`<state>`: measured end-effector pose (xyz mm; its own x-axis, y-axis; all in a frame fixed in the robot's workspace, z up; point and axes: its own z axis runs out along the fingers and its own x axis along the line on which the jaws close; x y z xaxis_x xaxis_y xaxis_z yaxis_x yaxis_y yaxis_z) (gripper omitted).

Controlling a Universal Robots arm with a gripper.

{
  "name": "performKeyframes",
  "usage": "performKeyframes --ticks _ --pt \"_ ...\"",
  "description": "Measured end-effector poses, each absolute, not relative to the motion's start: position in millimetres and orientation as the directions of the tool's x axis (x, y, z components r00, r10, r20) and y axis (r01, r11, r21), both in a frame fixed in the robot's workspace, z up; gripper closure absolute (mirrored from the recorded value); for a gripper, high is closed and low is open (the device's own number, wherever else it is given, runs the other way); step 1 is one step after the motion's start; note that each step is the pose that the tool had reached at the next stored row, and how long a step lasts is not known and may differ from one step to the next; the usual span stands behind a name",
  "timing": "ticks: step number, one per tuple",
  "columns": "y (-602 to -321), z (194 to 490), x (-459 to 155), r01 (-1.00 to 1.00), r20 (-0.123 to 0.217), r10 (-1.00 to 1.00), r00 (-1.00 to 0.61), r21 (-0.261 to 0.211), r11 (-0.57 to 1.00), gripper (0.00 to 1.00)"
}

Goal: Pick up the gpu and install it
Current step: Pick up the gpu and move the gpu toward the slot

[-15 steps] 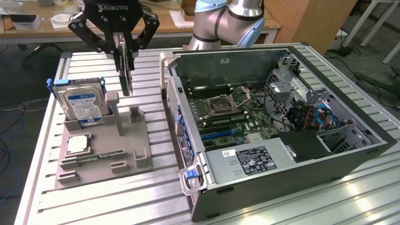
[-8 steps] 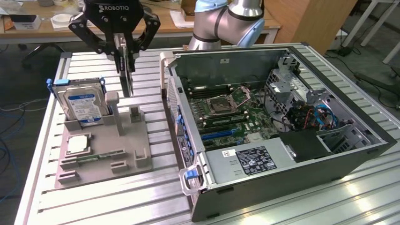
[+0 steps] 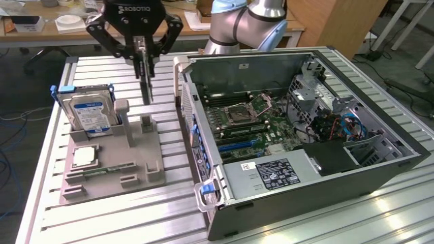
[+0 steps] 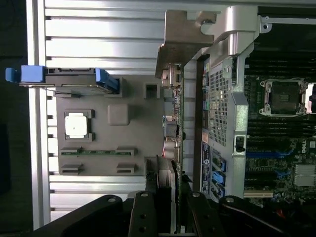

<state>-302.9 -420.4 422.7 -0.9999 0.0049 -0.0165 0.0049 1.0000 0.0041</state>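
Note:
The gpu [image 3: 145,81] hangs edge-on, a thin dark card held upright just above its slot post on the grey fixture [image 3: 139,152]. My gripper [image 3: 140,53] is shut on the card's upper end. In the wrist view the gpu [image 4: 174,123] runs away from my gripper [image 4: 170,212], and its silver end bracket [image 4: 180,39] is at the far end. The open computer case [image 3: 285,203] lies to the exterior view's right of the card, with the motherboard [image 3: 251,122] and its blue slots [image 3: 237,145] exposed.
On the fixture stand a silver hard drive with a blue label [image 3: 90,112], a processor chip [image 3: 85,156] and a narrow green memory stick [image 3: 109,169]. The case's side wall [image 3: 193,117] rises close beside the card. The slatted aluminium table [image 3: 115,218] carries everything.

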Motion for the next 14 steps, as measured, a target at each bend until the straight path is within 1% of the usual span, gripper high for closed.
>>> performKeyframes --ticks 14 --pt "-420 421 -241 0.005 -0.017 0.005 -1.0 0.004 1.0 0.73"
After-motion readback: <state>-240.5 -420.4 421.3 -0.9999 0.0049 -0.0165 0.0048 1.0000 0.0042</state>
